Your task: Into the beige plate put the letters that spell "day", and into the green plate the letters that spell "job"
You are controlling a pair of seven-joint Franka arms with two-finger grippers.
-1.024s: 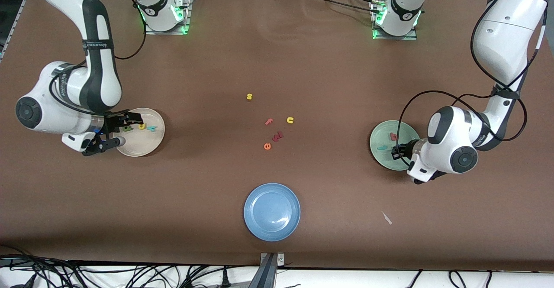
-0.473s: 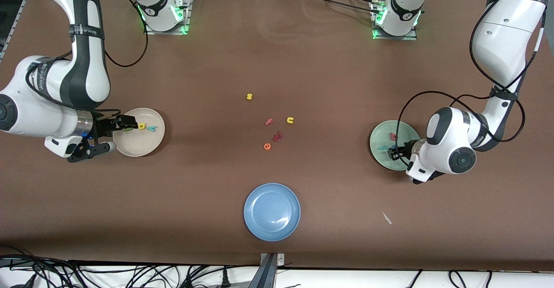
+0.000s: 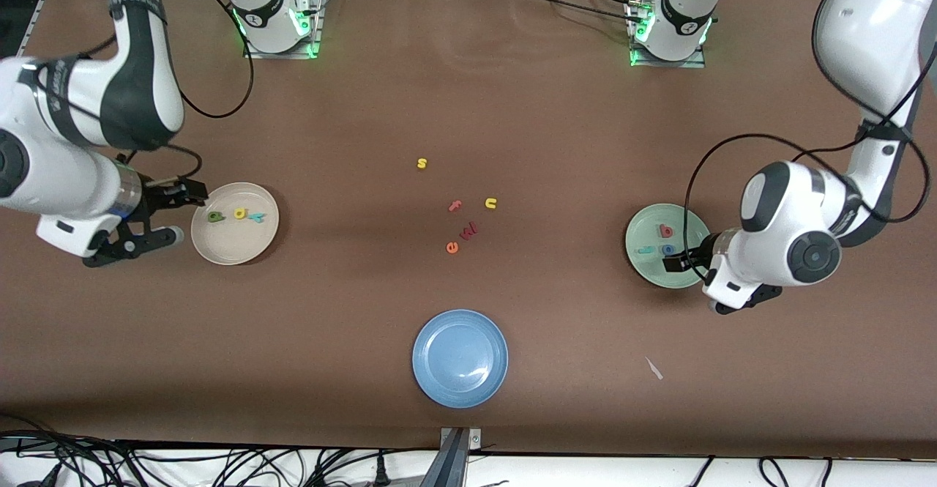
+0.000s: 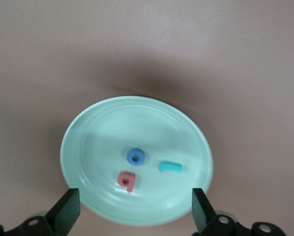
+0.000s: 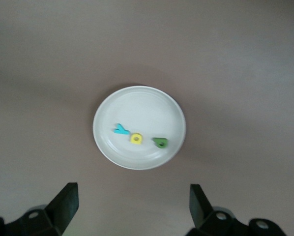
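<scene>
A round cream-beige plate (image 3: 234, 223), near the table edge at the right arm's end, holds a green letter (image 3: 215, 217), a yellow rounded letter (image 3: 239, 214) and a teal "y" (image 3: 256, 217). A pale mint-green plate (image 3: 648, 267), near the left arm's end, holds a pinkish-red "b" (image 3: 665, 231), blue "o" (image 3: 667, 250) and teal "j" (image 3: 646, 250). Sorting looks complete. The left gripper (image 3: 692, 260) hangs over that plate's rim, the right gripper (image 3: 176, 216) beside the beige plate, both spread and empty. The green letter's shape is hard to read.

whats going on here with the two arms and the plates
Sorting looks finished. The beige plate holds the green, yellow and teal letters; the green plate holds the red b, blue o and teal j. The left gripper and the right gripper hang by their plates, jaws open, holding nothing.
</scene>
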